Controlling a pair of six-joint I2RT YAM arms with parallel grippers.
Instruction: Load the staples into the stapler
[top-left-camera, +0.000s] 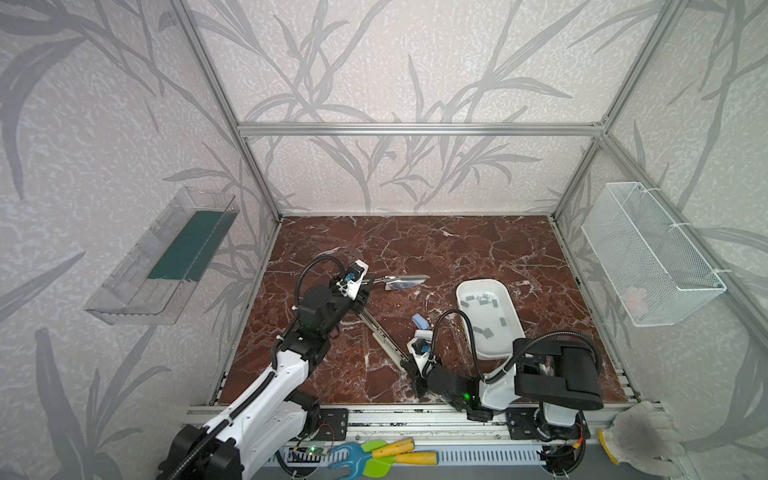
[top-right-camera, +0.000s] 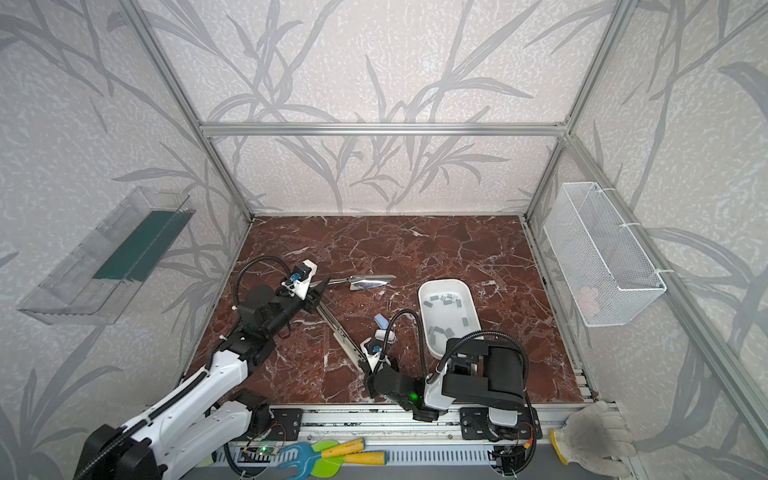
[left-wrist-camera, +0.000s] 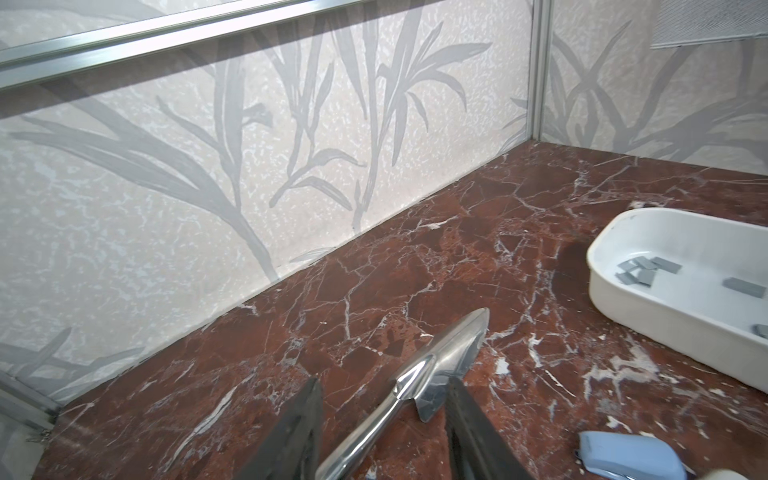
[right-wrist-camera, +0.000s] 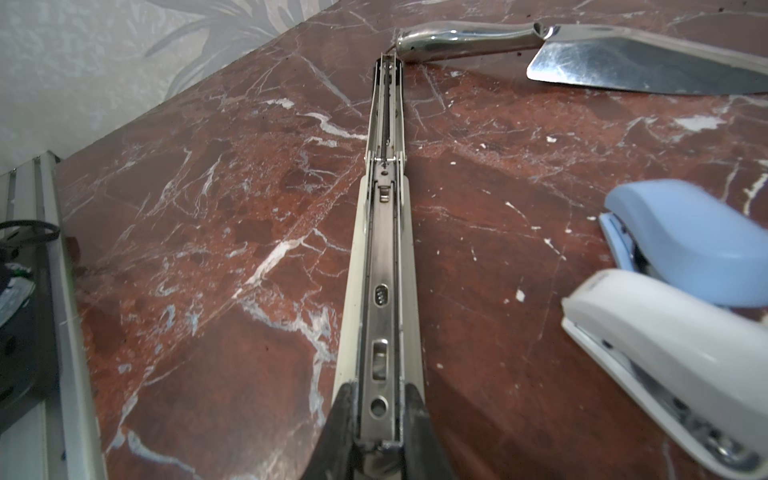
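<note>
Well above the table, the left pincer (left-wrist-camera: 384, 399) stood parted, holding nothing. The right pincer (right-wrist-camera: 380, 399) was clamped on a long metal rail (right-wrist-camera: 384, 249) beside two small staplers (right-wrist-camera: 665, 332). The staples (left-wrist-camera: 642, 272) lay loose in the white tray (top-left-camera: 480, 282), rightmost: light, thin, probably brittle, best pinched across their long edges.

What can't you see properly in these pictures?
- Pink thing in the wire basket: top views, too small and blurred behind the mesh.
- Staples in the white tray: top views, the right arm covers the tray's near corner, so no full count.
- White stapler: right wrist view, cut off by the picture's edge.
- Cake server: handle end, left wrist view, cut off by the edge.
</note>
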